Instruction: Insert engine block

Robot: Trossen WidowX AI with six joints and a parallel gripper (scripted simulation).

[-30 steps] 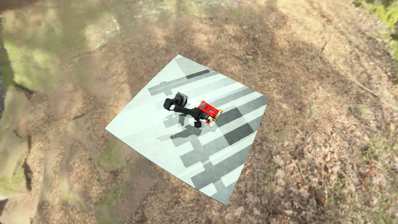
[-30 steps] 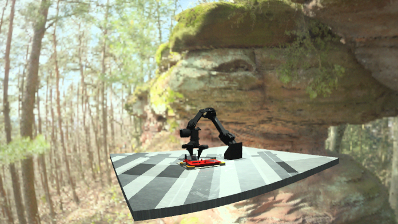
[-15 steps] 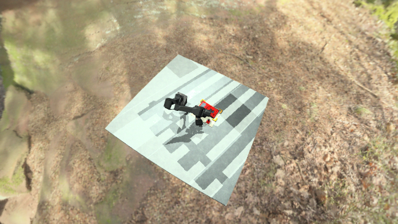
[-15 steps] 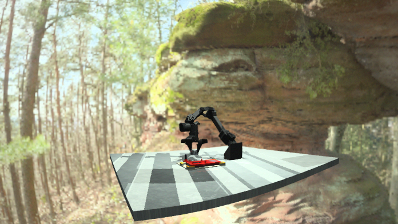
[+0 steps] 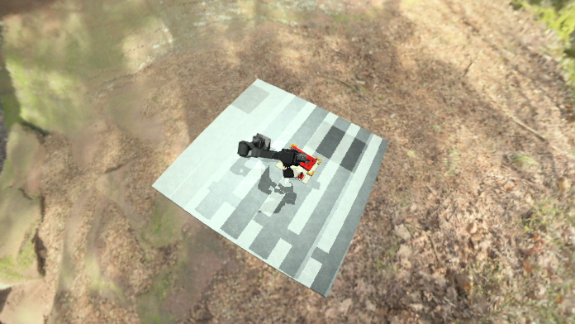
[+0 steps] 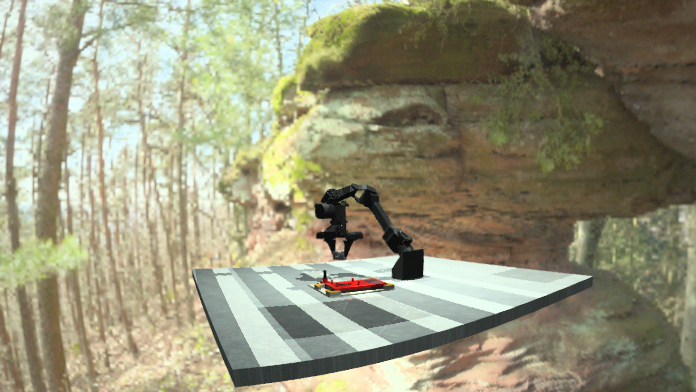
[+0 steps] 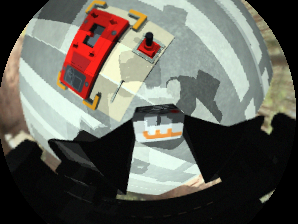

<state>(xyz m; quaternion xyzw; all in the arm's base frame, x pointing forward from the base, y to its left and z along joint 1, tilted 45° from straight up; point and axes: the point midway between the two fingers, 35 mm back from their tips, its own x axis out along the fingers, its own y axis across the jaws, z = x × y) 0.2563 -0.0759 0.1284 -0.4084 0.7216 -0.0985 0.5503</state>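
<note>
My gripper (image 6: 340, 254) (image 7: 156, 119) is shut on the engine block (image 7: 161, 124) (image 6: 340, 256), a small grey block with an orange notched band. It holds the block in the air, well above the table. The red car body (image 5: 307, 162) (image 6: 356, 285) (image 7: 92, 48) lies flat on a cream board (image 5: 306, 178) (image 7: 123, 86) with orange corner marks. A dark opening (image 7: 100, 32) shows in its top. In the wrist view the car body lies ahead and to the left of the held block. In the top view the arm covers the gripper and block.
A small red base with a black upright peg (image 7: 148, 46) (image 6: 324, 275) stands on the board beside the car body. The arm's base (image 6: 407, 264) (image 5: 253, 145) stands on the grey striped table (image 5: 186, 173) (image 6: 260, 340) behind the board. The table's edges drop off on all sides.
</note>
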